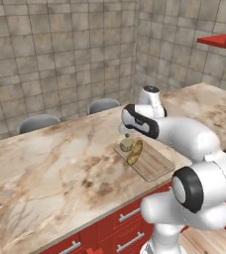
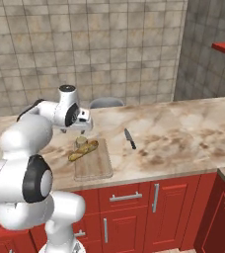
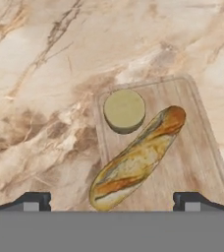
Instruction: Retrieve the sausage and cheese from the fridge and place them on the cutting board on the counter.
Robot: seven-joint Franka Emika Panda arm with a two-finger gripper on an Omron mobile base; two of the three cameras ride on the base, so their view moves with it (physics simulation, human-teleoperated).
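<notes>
Cheese, an olive-yellow round puck (image 3: 124, 110), sits at the tan wooden cutting board's (image 3: 192, 147) corner just beside the golden bread loaf (image 3: 138, 157); gripper (image 3: 111, 199) jaws spread wide above, empty.

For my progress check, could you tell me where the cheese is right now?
The cheese sits on the cutting board at its far corner, just beside the bread loaf; the open pincer hovers above.

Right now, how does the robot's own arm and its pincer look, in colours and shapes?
The arm is glossy white, built of thick rounded segments with dark, nearly black rings at the joints. No cables or markings show. The pincer ends in two small dark finger tips with squared, blocky shapes and a paler grey patch on each.
</notes>
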